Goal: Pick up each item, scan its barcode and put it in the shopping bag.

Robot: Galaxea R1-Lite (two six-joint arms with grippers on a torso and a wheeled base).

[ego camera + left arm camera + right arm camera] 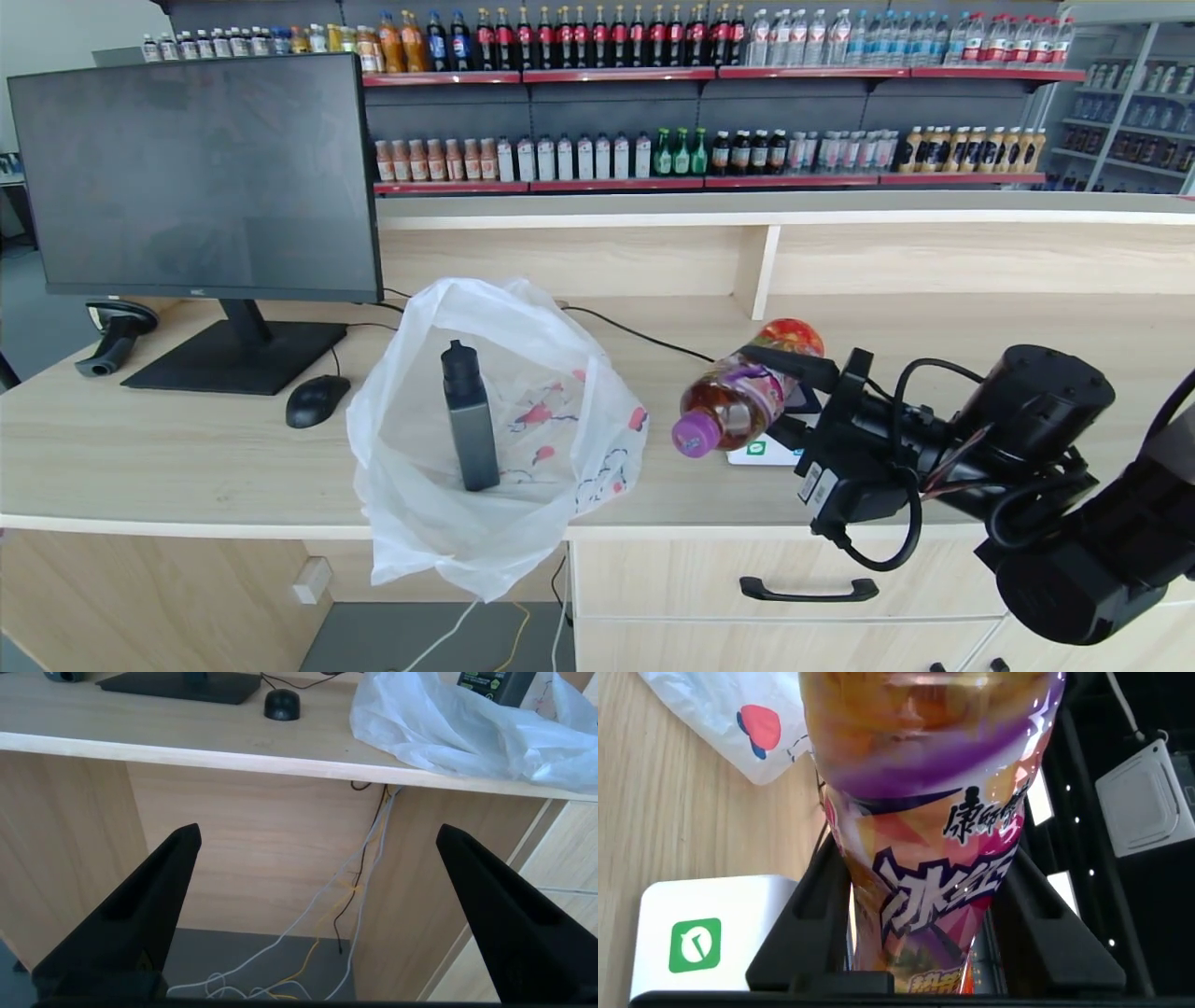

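A drink bottle (731,403) with a purple cap and a purple-orange label lies sideways in my right gripper (782,396), which is shut on its body above the counter's right part. In the right wrist view the bottle (924,793) sits between the black fingers (799,933). The white shopping bag (569,439) stands open at the counter's front edge, left of the bottle's cap. A dark grey bottle (469,420) stands upright inside it. My left gripper (318,915) is open and holds nothing, near the counter's front edge, higher than its top.
A small white box with a green logo (758,451) lies on the counter under the held bottle. At the left stand a monitor (196,177), a black mouse (316,399) and a handheld scanner (114,336). Cables (355,905) hang under the counter. Drawers with a handle (808,590) are below.
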